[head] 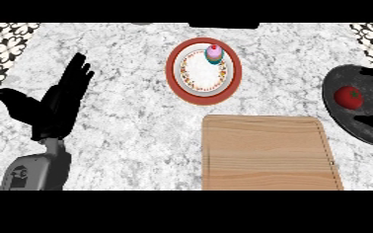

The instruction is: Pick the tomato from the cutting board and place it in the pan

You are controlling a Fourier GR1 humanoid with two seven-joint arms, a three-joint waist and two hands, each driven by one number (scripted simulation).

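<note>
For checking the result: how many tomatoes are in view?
1. The round red tomato lies in the dark round pan at the right edge; the pan's cropped part could hide more.

The tomato (349, 97) lies inside the dark pan (360, 124) at the right edge of the marbled table (131, 128). The wooden cutting board (270, 153) lies just below and left of the pan. Beyond the board sits a red-rimmed plate (172, 73) with a small cupcake (213, 53) near its far edge, and the left hand (62, 101) shows at the left, open with fingers up, well apart from them.
</note>
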